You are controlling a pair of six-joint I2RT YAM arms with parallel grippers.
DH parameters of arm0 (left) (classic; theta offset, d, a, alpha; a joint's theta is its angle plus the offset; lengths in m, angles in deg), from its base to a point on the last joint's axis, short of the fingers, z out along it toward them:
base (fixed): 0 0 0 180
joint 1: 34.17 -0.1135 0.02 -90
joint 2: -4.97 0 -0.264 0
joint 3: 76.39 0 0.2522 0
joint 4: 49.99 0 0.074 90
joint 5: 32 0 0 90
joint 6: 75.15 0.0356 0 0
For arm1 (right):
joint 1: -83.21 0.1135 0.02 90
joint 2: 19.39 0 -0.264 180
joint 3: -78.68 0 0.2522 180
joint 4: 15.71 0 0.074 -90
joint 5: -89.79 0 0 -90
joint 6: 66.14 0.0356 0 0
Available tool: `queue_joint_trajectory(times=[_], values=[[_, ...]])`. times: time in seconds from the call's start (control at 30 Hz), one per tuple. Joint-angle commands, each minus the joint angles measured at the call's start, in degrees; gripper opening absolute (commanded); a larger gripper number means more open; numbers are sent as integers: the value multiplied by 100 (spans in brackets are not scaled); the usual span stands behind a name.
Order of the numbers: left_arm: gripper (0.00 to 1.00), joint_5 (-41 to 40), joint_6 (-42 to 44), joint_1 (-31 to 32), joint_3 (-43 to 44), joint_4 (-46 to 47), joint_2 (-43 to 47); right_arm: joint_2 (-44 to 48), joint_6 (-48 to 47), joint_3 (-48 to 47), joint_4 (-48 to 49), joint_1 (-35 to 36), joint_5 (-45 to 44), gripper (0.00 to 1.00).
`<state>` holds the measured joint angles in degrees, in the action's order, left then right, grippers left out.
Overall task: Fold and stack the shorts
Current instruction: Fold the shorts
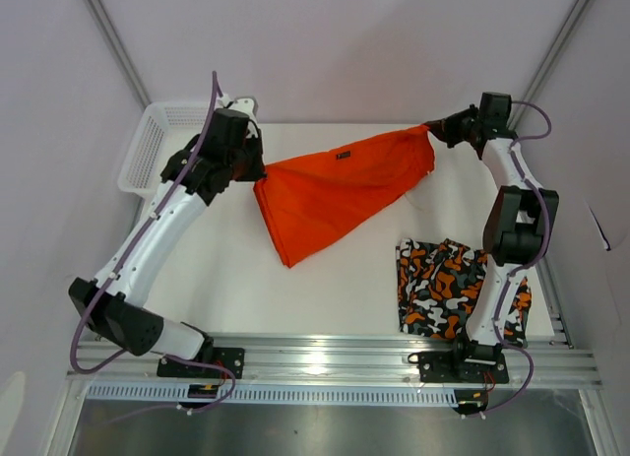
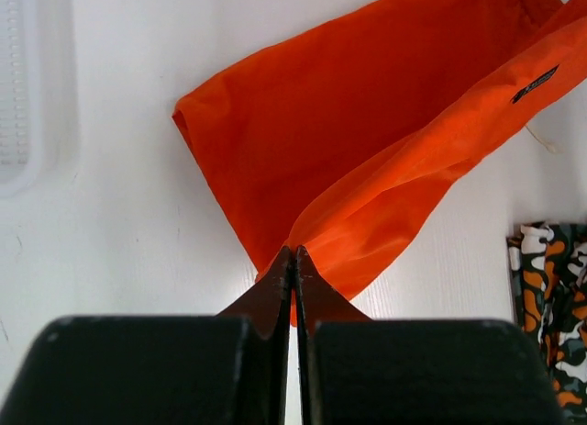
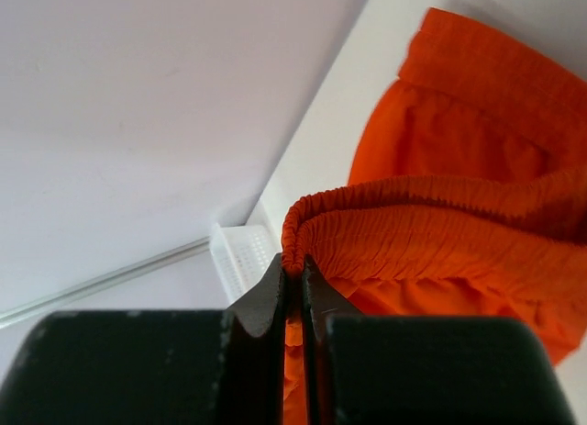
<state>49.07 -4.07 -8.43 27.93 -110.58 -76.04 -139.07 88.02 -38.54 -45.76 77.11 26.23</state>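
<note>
left gripper (image 2: 293, 258) and right gripper (image 3: 293, 264) each clamp an edge of the plain bright orange fabric shorts (image 1: 340, 185); white table (image 1: 325, 289) open nearer.

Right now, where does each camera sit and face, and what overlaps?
Top external: above and behind, facing down on the white table; both arms show.
Left wrist: looks along the shut left tool pinching the plain bright orange fabric shorts.
Right wrist: looks along the shut right tool gripping their waistband.
All three share the shorts.
</note>
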Motion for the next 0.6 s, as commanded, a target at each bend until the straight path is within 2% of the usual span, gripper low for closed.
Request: queue_joint_trajectory(times=[0.0,0.17,0.33,0.57], values=[[0,32,160,-279,242,200,-169,-362,430,-543,1005,75,424,0],[0,49,169,-569,278,367,-626,-1030,518,-1246,1022,189,476,0],[0,58,160,-763,321,674,-951,-1347,764,-1273,1768,233,477,0],[0,-100,99,-965,374,745,-1434,-1953,799,-1765,2156,356,406,2]])
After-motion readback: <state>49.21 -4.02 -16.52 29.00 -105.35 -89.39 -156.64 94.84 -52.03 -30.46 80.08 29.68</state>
